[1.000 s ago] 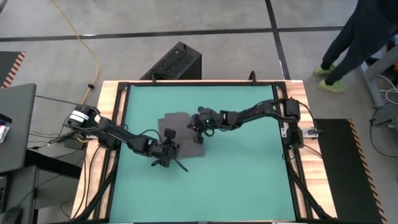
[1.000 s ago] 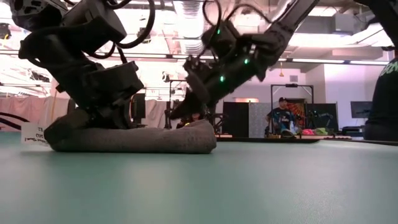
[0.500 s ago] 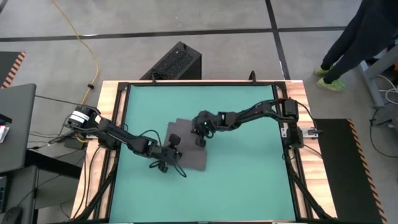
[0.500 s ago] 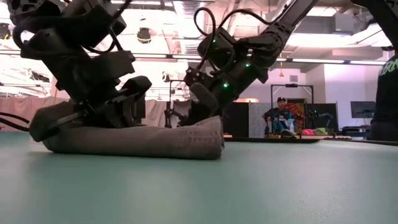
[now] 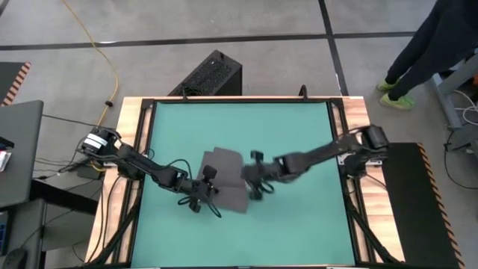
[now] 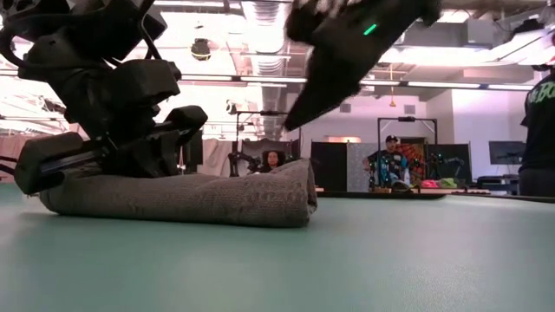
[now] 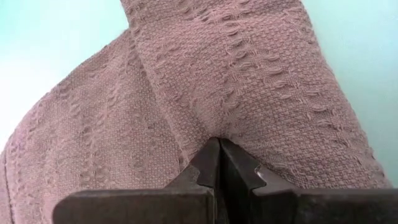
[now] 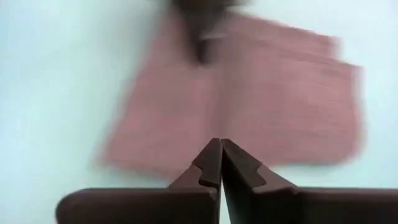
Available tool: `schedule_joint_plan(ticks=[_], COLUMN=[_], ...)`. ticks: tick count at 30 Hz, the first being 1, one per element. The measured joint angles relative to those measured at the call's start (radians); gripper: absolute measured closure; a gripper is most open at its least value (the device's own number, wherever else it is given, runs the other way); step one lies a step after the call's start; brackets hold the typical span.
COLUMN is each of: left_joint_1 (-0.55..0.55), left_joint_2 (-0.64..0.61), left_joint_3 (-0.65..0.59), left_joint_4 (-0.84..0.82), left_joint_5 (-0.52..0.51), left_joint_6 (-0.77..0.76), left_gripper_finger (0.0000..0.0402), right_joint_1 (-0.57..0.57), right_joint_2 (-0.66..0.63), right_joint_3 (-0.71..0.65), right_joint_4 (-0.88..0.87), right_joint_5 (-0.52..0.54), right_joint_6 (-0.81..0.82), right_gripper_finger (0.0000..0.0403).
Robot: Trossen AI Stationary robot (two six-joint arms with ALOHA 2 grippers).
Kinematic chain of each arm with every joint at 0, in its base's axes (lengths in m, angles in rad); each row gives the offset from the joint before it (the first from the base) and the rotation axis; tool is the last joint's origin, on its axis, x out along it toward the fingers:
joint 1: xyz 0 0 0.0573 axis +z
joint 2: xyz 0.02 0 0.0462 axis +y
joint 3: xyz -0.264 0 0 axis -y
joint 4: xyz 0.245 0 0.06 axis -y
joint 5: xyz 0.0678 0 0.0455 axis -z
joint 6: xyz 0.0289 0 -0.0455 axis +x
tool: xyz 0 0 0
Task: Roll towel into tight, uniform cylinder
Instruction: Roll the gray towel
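Note:
The dark grey towel [image 5: 228, 179] lies on the teal mat [image 5: 299, 127] near the middle, folded into a low, thick bundle [image 6: 182, 198] with a rounded fold at one end [image 6: 299, 192]. My left gripper [image 5: 209, 185] is shut and sits on the towel's left part [image 7: 219, 142]. My right gripper [image 5: 252, 183] is shut and hangs above the towel's right end [image 6: 303, 108], clear of the cloth, with the towel lying beyond its fingertips [image 8: 219, 142]. My left gripper presses its shut fingertips [image 7: 211, 155] onto the towel's upper layer, where a crease [image 7: 186, 106] runs up to them. It slants down from the table's left. Whether any cloth is caught between the fingers I cannot tell. The towel lies flat on the mat under it.
A wooden frame [image 5: 138, 149] borders the mat. A black box [image 5: 213, 75] stands beyond the far edge and a yellow cable [image 5: 97, 52] runs over the floor. A person's legs [image 5: 426, 52] show at the far right. People sit in the room behind [image 6: 386, 165].
My right gripper has come off the towel's far part, risen, and swung toward the near edge. The towel has slid a little toward the near edge, staying folded. My left gripper has stayed on the towel, tipping somewhat and shifting slightly with it.

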Motion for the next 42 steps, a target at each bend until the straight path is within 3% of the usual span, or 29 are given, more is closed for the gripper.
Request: schedule_joint_plan(ticks=[3,8,12,19,27,33,42], left_joint_1=[0.0,0.0,0.0,0.0,0.0,0.0,0.0], left_joint_2=[0.0,0.0,0.0,0.0,0.0,0.0,0.0], left_joint_3=[-0.001,-0.002,-0.002,-0.001,-0.001,-0.001,-0.001], left_joint_4=[0.006,0.015,0.018,0.014,0.015,0.015,0.017], left_joint_5=[-0.001,-0.002,-0.002,-0.003,-0.004,-0.005,-0.003], left_joint_6=[0.006,0.001,-0.025,-0.064,-0.06,-0.06,-0.055], left_gripper_finger=[0.0401,0.0401,0.0401,0.0401,0.0401,0.0401,0.0401], right_joint_1=[0.107,0.241,0.269,0.282,0.305,0.316,0.318], right_joint_2=[-0.04,-0.008,0.077,0.209,0.31,0.341,0.336], right_joint_3=[0.0,0.0,0.001,0.107,0.18,0.182,0.182], right_joint_4=[-0.072,-0.05,0.042,0.048,-0.064,-0.065,-0.106], right_joint_5=[-0.011,0.001,0.031,0.192,0.175,0.355,0.41], right_joint_6=[-0.043,-0.262,-0.305,-0.424,-0.395,-0.495,-0.478], right_gripper_finger=[0.0358,0.0306,0.0248,0.0172,0.0152,0.0151,0.0152])
